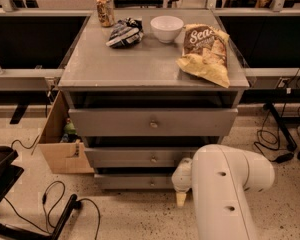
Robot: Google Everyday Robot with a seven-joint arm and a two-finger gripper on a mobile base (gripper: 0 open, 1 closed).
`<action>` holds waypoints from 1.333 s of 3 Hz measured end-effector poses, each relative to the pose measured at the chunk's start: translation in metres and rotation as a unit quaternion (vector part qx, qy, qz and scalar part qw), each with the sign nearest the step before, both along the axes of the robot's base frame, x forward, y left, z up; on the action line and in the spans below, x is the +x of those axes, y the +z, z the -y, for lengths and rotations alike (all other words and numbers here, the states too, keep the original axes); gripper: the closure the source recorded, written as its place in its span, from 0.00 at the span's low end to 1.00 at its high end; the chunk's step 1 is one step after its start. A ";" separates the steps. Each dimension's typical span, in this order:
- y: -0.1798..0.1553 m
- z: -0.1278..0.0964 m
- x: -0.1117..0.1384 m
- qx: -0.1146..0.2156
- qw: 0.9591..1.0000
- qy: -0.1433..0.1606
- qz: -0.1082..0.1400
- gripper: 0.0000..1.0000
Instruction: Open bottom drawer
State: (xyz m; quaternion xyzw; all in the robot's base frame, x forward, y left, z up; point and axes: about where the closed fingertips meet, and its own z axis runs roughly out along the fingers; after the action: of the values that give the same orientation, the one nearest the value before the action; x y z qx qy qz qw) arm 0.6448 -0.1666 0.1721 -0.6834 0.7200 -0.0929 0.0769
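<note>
The grey cabinet (140,69) had all its drawers shut. The big white arm (225,194) bent low because the bottom drawer (130,181) sat near the floor. The gripper (181,199) hung by the drawer's right end, near the small knob (151,183). Clenched or released, nobody could tell.

Grey bottom drawer (130,182) shut, gripper (181,199) just beside.

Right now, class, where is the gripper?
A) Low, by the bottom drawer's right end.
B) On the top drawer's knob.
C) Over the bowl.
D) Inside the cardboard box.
A: the gripper hangs low at the right end of the bottom drawer, well below the tabletop.
</note>
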 end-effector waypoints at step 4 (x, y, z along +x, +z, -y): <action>-0.008 0.013 -0.008 -0.021 0.999 -0.023 -0.029 0.94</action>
State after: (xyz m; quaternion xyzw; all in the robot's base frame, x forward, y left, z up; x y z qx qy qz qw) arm 0.6366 -0.1792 0.1641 -0.6707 0.7352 -0.0902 0.0396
